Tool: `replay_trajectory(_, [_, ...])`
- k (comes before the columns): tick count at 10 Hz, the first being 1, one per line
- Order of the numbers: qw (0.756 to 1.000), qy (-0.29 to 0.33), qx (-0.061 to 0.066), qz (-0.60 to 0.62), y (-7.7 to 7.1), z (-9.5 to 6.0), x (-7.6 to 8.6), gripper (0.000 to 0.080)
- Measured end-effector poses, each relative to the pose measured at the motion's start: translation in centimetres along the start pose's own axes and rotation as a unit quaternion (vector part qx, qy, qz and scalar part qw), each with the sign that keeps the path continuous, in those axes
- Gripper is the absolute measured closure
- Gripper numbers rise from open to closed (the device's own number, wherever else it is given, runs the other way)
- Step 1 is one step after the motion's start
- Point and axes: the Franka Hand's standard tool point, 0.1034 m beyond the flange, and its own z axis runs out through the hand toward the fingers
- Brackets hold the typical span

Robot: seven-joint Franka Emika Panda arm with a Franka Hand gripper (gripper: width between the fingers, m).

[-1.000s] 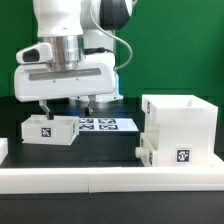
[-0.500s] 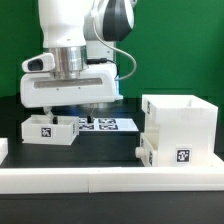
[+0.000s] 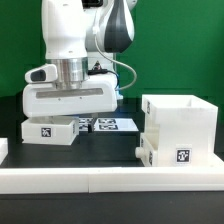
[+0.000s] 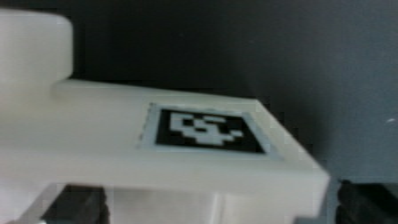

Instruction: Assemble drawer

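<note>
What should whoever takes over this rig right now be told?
Gripper: low over the small drawer box at the exterior view's left; open.
Drawer case: upright at the exterior view's right, apart from that box.
Done: what looks like one lower drawer sits in the case, sticking out slightly.
Left: grasp the small drawer box, carry it past the marker board, and slide it into the case.
</note>
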Motion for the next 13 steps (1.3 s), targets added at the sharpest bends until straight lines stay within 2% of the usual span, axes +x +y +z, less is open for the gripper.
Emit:
replay_trajectory(1, [1.0,0.0,0.0,-0.002,-0.1,0.0,0.0,0.0248])
replay_trajectory(2, [1.0,0.0,0.0,-0.003,-0.2,0.0,0.0,0.0248])
replay_trajectory(3, [1.0,0.0,0.0,-0.004,-0.2,0.1,0.0,0.0439])
replay_trajectory(4, [1.0,-0.001,0.0,-0.004,-0.3,0.1,0.0,0.0439])
replay_trajectory(5, [1.0,-0.001,0.001,-0.007,-0.3,0.1,0.0,0.0622])
replay_trajectory(6, [1.0,-0.001,0.001,-0.008,-0.3,0.1,0.0,0.0756])
replay_trajectory(8, [1.0,0.003,-0.001,-0.012,-0.6,0.0,0.3,0.0756])
replay_trajectory(10, [1.0,0.005,-0.001,-0.023,-1.7,-0.1,0.8,0.0756])
replay_trajectory(13, [0.998,-0.008,0.007,-0.055,-4.9,-1.2,3.1,0.0756])
